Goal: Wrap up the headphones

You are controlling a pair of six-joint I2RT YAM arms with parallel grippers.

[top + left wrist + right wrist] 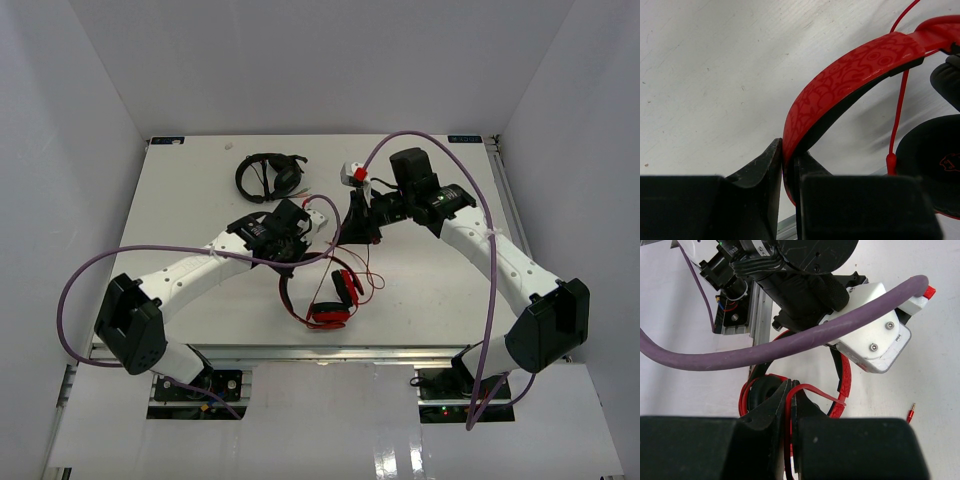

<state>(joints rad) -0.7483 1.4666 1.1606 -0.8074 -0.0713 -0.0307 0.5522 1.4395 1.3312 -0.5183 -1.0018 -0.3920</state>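
Note:
The red headphones (pixel 330 300) lie in the near middle of the table, earcups (pixel 346 285) toward the front. My left gripper (pixel 291 256) is shut on the patterned red headband (pixel 850 70), the band pinched between its fingertips (pixel 788 159). A black-padded earcup (pixel 935 160) and the thin red cable (pixel 897 115) show to its right. My right gripper (pixel 350 228) hovers just behind the headphones, shut on a loop of the red cable (pixel 820 390) at its fingertips (pixel 791 387). The cable's plug (pixel 911 415) lies loose on the table.
All-black headphones (pixel 268 176) sit at the back, left of centre. The left arm's white wrist camera (pixel 875 345) and a thick purple hose (pixel 765 350) hang close in front of my right gripper. White walls enclose the table (pixel 190 210) on three sides.

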